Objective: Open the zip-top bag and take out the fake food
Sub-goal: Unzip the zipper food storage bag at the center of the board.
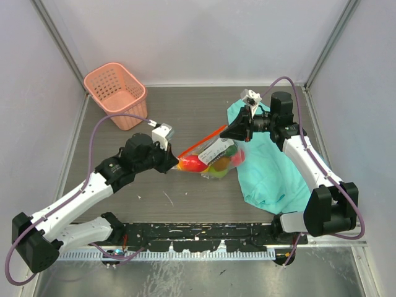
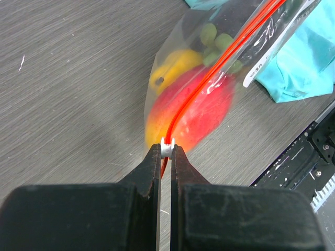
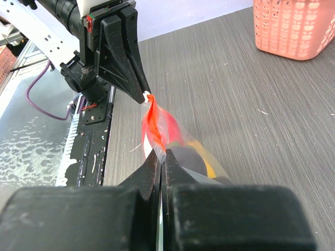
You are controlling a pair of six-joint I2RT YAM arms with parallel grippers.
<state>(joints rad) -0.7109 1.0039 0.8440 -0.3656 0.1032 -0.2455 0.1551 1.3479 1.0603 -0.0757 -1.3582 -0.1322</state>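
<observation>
Top external: zip-top bag (image 1: pixel 218 162) slung mid-table between the arms, left gripper (image 1: pixel 173 163) at its 8 o'clock, right gripper (image 1: pixel 232 132) at 1, teal cloth (image 1: pixel 272 170) at 3. Left wrist and right wrist both show you the left jaws pinched on the white slider (image 2: pixel 167 146), with the fake food (image 2: pixel 201 107) sagging behind. Right wrist: jaws clamped on the zip strip (image 3: pixel 152 125). Film looks thin, floppy and slippery, so hold the stiffer strip.

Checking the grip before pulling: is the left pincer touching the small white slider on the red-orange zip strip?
Touching. The left wrist view shows the left pincer shut, both black fingertips pressed against the small white plastic slider.
</observation>
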